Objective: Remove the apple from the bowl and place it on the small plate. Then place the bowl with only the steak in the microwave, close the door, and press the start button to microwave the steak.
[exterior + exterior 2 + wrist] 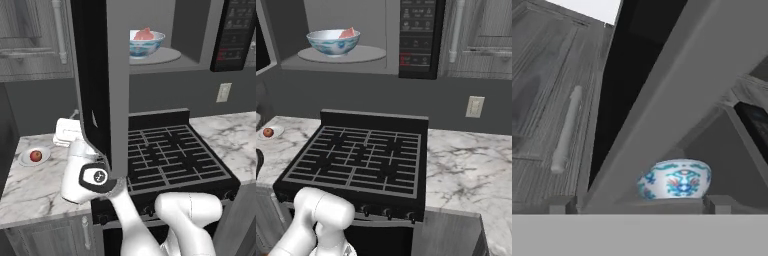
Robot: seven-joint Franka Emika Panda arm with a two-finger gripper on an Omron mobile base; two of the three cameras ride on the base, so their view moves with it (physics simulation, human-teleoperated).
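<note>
The bowl (146, 43) sat inside the microwave (346, 60), up on the round turntable (342, 54), and the pink steak (144, 34) peeked over its rim. From the hand's camera the bowl's blue-patterned side (674, 180) showed just past the edge of the door (662, 110). That door (97, 90) stood swung wide open, edge-on to the left base camera, its dark glass face towards the counter side. The apple (35, 156) rested on the small plate (26, 161) over on the marble counter (30, 185), left of the stove (361, 160), well apart from the microwave. The white arm (90, 175) reached up beside the door's lower corner. The gripper's fingertips were hard to make out in the frames, but its fingers stood spread wide apart and held nothing. The black button panel (418, 35) sat on the microwave's right side.
</note>
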